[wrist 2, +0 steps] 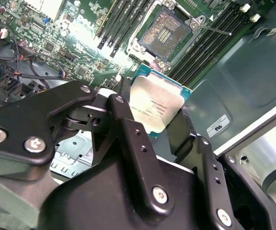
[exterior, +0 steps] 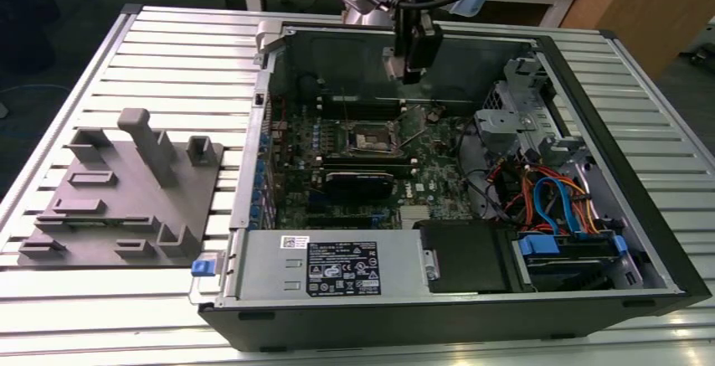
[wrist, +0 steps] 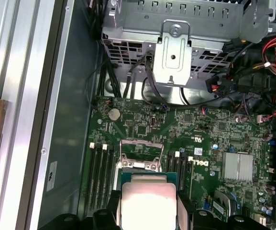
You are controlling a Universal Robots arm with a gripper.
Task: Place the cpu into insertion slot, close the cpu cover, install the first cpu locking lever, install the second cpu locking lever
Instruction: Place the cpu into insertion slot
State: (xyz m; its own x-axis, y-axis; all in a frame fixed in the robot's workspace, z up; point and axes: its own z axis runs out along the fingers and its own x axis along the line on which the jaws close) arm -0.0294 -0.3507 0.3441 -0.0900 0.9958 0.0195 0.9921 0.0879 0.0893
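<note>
My gripper hangs over the back of the open computer case and is shut on the cpu, a flat square chip with a dull silver top. A black finger presses on each of two opposite sides of the chip; in the first wrist view the cpu sits between the fingertips. The insertion slot lies open on the green board, a little way from the chip, its dark contact field bare. The cpu cover appears raised at the slot's edge nearest the chip. A thin locking lever sticks out beside the slot.
Black memory slots flank the socket. A black card, the power supply, a metal drive cage and coloured cables fill the case. A grey fixture plate lies on the slatted table at the exterior view's left.
</note>
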